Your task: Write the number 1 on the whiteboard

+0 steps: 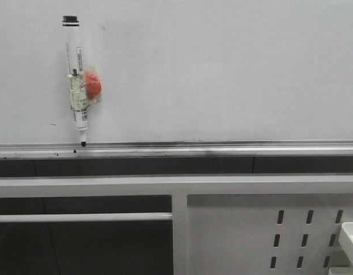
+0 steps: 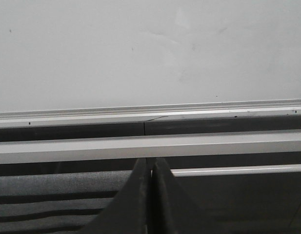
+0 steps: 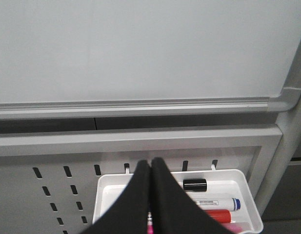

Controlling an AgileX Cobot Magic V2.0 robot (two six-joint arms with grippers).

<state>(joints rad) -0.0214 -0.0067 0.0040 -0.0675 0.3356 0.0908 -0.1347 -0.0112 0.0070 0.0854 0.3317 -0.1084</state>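
Note:
The whiteboard (image 1: 222,69) fills the upper part of the front view, with a silver rail (image 1: 222,148) along its lower edge. A clear marker (image 1: 77,74) with a black cap on top hangs upright on the board at the left. It is taped to a red magnet (image 1: 94,86), and its tip points down just above the rail. The number 1 is out of view. My left gripper (image 2: 149,162) is shut on nothing, facing bare whiteboard (image 2: 140,48). My right gripper (image 3: 150,162) is also shut and empty below the whiteboard (image 3: 140,48). Neither gripper shows in the front view.
A white perforated panel (image 1: 250,229) sits below the rail at the right. On it hangs a white tray (image 3: 228,174) holding a black cap (image 3: 195,185), a blue-capped marker (image 3: 216,203) and a red marker (image 3: 216,216). A white bar (image 1: 79,217) crosses lower left.

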